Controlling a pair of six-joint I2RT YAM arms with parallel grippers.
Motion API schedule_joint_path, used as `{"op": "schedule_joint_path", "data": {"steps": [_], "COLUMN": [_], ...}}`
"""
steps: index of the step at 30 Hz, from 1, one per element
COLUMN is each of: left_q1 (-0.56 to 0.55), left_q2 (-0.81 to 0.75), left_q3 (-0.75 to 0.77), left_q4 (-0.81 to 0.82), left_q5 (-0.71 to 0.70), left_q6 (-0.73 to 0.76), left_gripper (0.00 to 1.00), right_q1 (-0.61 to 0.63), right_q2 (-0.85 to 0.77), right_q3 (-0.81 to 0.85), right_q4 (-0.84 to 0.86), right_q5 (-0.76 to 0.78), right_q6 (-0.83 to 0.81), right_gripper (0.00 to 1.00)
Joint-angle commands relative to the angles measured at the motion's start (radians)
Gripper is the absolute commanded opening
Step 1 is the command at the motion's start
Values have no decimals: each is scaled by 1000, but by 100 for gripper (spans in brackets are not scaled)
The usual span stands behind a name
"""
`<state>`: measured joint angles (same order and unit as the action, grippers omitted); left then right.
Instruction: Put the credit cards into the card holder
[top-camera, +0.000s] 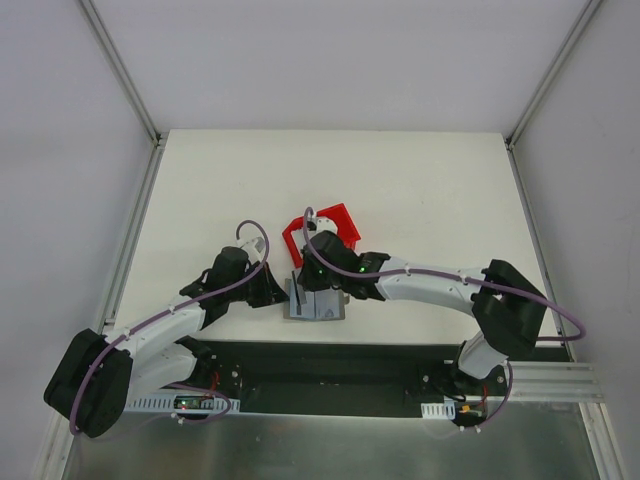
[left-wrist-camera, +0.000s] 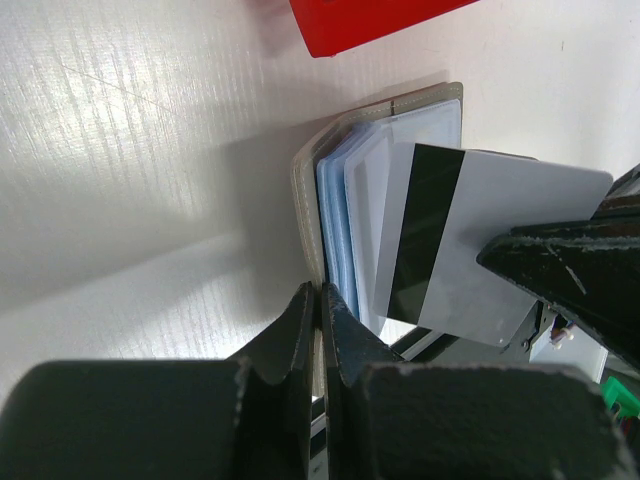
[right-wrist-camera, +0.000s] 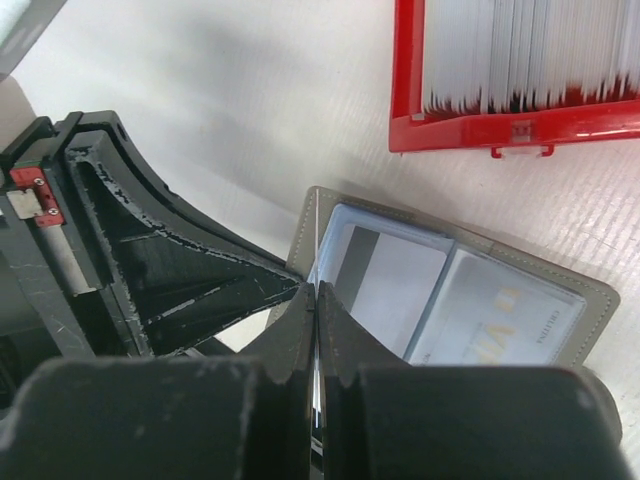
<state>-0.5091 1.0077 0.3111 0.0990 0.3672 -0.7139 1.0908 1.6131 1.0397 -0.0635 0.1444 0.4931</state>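
Inserting one card, by my judgement about midway. Pinches the card (left-wrist-camera: 500, 250), the one with a black stripe, in the right end effector (right-wrist-camera: 316, 290), pressed together on its edge, low over the open holder (left-wrist-camera: 305, 200). Clamps one cover edge of the holder in the left end effector (left-wrist-camera: 320, 297), also pressed together. Holder lying open on the surface (left-wrist-camera: 130, 150), close to the table's near edge and near the red bin (right-wrist-camera: 405, 90) with the spare cards (right-wrist-camera: 530, 60). To do this step well: keep the left grip firm, to stop the holder from sliding or folding shut; line up the leading corner of the card with the mouth of a free pocket; bring the card nearly parallel to the pockets, not steeply tilted; push slowly along the slot and ease off at any bending. Not possible to tell from these views if the corner sits already inside a pocket or only above it. Left arm reaching from the near left corner, forearm going up and to the right. Right arm reaching from an elbow far out on the right, forearm stretched leftward, wrist bent down to the holder.
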Motion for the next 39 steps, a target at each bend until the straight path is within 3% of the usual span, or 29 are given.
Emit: {"op": "schedule_joint_path", "data": {"steps": [1, 33, 39], "left_q1": [1, 1, 3], "left_q2": [-1, -3, -18], "left_q3": [-6, -1, -3], "left_q4": [7, 7, 7], "left_q5": [18, 21, 24], "left_q6": [22, 22, 25], "left_gripper": [0, 0, 0], "right_q1": [14, 15, 15], "right_q2": [-6, 50, 2], "right_q3": [45, 69, 56], "right_q4": [45, 50, 70], "right_q5": [-20, -32, -11], "right_q6": [-10, 7, 13], "right_gripper": [0, 0, 0]}}
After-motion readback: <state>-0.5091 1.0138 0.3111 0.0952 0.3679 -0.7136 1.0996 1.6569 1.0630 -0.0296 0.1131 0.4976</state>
